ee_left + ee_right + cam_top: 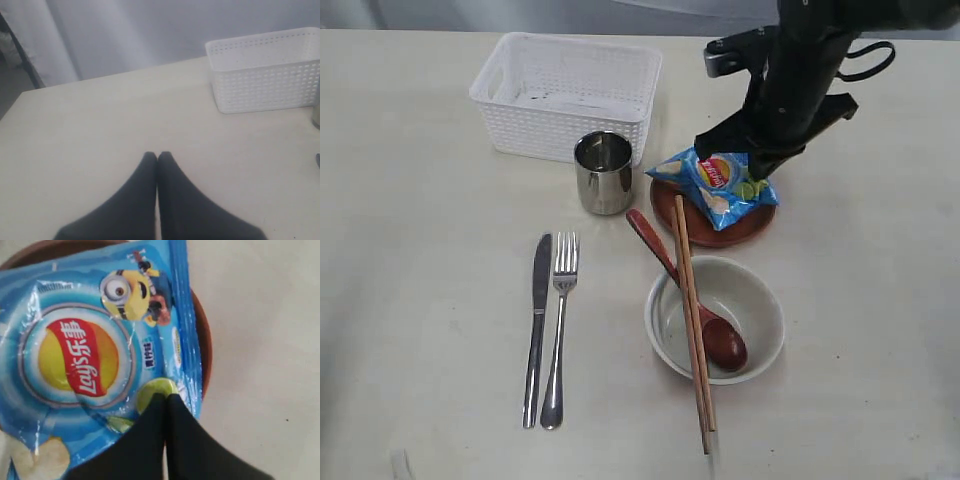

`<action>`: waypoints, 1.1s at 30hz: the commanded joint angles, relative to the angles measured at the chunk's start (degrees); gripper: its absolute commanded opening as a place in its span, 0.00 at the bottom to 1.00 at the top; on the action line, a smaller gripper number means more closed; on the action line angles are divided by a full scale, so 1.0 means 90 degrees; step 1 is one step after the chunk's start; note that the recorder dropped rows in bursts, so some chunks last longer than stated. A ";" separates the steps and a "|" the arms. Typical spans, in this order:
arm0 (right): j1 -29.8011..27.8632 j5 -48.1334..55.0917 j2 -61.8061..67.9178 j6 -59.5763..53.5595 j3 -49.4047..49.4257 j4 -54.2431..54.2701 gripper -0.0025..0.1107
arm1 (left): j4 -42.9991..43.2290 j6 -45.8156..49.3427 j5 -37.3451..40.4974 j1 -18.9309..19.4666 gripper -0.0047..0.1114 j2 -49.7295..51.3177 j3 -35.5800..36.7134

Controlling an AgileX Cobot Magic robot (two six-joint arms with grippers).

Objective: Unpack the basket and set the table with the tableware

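Observation:
The white basket stands at the back of the table, with no tableware showing inside. In front of it is the steel cup. Knife and fork lie side by side. The wooden spoon and chopsticks rest across the pale bowl. The blue snack bag lies on the brown plate. My right gripper is shut, its tips empty just over the bag's lime-printed corner. My left gripper is shut over bare table, empty.
The left wrist view shows the basket beyond my left gripper and a curtain past the table's far edge. The right arm's dark links rise over the back right of the table. The plate's rim shows beside the bag.

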 commanded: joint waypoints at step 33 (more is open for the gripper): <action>-0.0060 0.0312 -0.7534 -0.0118 0.1310 0.1003 0.02 | 0.0026 -0.0042 -0.0065 -0.0045 0.04 -0.0024 0.0016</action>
